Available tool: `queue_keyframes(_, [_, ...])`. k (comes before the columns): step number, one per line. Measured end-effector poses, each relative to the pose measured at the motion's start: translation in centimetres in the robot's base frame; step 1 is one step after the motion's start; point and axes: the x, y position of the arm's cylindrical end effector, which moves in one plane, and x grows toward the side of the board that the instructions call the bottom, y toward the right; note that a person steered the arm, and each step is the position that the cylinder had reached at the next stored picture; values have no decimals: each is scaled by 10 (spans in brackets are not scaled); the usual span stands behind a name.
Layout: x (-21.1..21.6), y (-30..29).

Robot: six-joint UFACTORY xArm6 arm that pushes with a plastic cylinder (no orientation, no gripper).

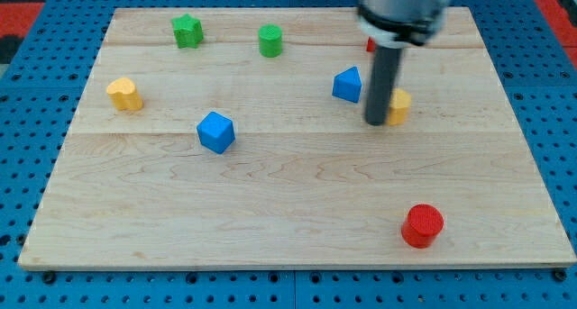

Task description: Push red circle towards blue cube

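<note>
The red circle [422,225] is a short red cylinder near the view's bottom right of the wooden board [288,210]. The blue cube [215,131] sits left of centre. My tip [376,122] is at the lower end of the dark rod, right of centre, well above the red circle in the view and far right of the blue cube. The tip stands between a blue triangular block [347,84] on its upper left and a yellow block [398,105] touching or just behind it on its right.
A green star block [187,31] and a green cylinder [270,40] lie near the view's top. A yellow heart-like block [124,94] sits at the left. A small red block [370,45] shows partly behind the arm. Blue pegboard surrounds the board.
</note>
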Motion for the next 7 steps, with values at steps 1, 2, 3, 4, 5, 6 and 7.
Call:
queue_keyframes(1, [4, 37])
queue_keyframes(2, [9, 27])
queue_keyframes(3, [12, 27])
queue_keyframes(4, [20, 34])
queue_keyframes(5, [48, 58])
queue_keyframes(6, [68, 73])
queue_keyframes(7, [69, 90])
